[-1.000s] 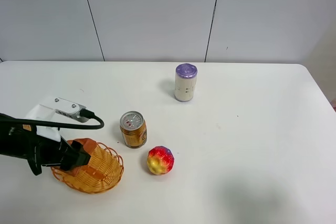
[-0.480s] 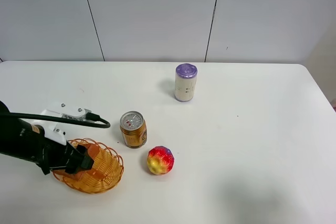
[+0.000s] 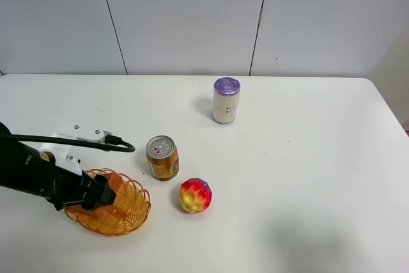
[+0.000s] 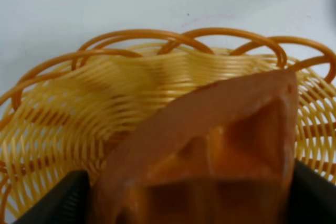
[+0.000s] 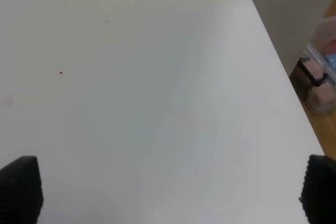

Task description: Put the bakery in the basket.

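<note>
The bakery (image 3: 114,183) is an orange-brown waffle-like pastry, held tilted in my left gripper (image 3: 97,195) just inside the woven wicker basket (image 3: 131,212) at the front left of the table. In the left wrist view the bakery (image 4: 210,150) fills the space between the dark fingers (image 4: 60,200), with the basket's looped rim (image 4: 157,34) beyond it. The left gripper (image 4: 189,203) is shut on the pastry. My right gripper (image 5: 168,192) is open and empty over bare white table; it does not show in the exterior view.
A gold drink can (image 3: 162,157) stands just right of the basket. A red-yellow bumpy ball (image 3: 195,195) lies beside it. A white can with a purple lid (image 3: 225,100) stands farther back. The table's edge (image 5: 273,51) runs near the right gripper.
My left gripper has moved a little to the right and lower with the bakery, deeper over the basket. In the last half second it has barely moved.
</note>
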`<move>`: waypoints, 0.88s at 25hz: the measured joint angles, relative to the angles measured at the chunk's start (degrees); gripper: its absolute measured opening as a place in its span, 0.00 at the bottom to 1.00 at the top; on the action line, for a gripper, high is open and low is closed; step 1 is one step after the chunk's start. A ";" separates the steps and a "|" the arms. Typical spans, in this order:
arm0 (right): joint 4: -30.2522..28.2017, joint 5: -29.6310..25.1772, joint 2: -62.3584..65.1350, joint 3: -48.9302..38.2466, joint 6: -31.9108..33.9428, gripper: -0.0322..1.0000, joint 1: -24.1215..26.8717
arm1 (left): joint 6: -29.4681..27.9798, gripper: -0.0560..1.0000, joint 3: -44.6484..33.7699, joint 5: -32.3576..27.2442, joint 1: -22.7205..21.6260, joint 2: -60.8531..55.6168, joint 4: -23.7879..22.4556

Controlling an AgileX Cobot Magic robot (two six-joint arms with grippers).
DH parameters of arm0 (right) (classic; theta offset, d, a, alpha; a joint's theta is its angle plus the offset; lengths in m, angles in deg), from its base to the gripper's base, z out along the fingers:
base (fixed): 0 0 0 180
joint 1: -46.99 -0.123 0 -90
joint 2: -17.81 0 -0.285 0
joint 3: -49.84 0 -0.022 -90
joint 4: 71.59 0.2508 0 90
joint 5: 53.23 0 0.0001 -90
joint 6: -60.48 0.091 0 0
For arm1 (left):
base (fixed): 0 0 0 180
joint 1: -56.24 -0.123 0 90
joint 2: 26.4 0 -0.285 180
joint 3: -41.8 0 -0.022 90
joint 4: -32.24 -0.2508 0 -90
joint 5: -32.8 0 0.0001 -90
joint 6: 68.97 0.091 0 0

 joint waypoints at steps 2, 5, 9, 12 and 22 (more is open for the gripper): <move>0.00 0.00 0.00 0.00 0.00 0.99 0.00 | 0.93 0.72 0.00 0.00 0.00 0.00 0.14; 0.00 0.00 0.00 0.00 0.00 0.99 0.00 | 1.27 0.86 0.00 0.80 0.00 0.00 0.69; 0.00 0.00 0.00 0.00 0.00 0.99 0.00 | 1.54 0.94 0.00 2.17 0.00 0.00 0.69; 0.00 0.00 0.00 0.00 0.00 0.99 0.00 | 1.61 0.95 0.00 3.76 0.00 -0.87 0.69; 0.00 0.00 0.00 0.00 0.00 0.99 0.00 | 1.82 0.95 5.48 8.35 -5.37 -12.85 -6.43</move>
